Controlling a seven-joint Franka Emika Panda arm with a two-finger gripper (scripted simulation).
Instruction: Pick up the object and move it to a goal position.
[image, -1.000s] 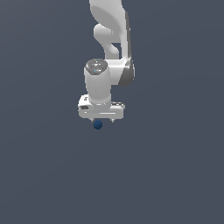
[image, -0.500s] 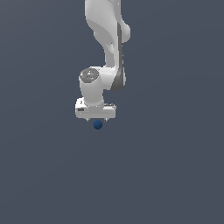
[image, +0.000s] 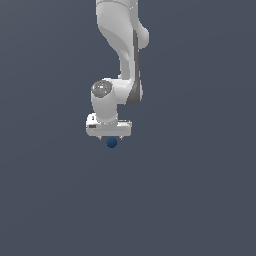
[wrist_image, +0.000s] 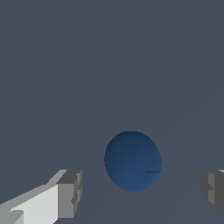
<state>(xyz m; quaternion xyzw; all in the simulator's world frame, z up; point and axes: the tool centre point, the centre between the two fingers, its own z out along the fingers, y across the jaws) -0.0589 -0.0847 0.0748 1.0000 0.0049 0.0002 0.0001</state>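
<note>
A small, smooth, dark blue ball (image: 111, 142) (wrist_image: 133, 161) with a matte, unmarked surface sits just under the glossy white, blocky gripper (image: 109, 137) (wrist_image: 142, 192) of the rounded white robot arm (image: 120, 55). The jaws are spread: in the wrist view grey, ridged finger pads (wrist_image: 70, 193) stand on either side of the ball with clear gaps, not touching it. All around is a flat, featureless slate-grey surface (image: 200, 200).

arm (image: 117, 30) cut off at exterior view's top; pincer (wrist_image: 140, 192) fingers (wrist_image: 70, 192) cropped by wrist view's edges
</note>
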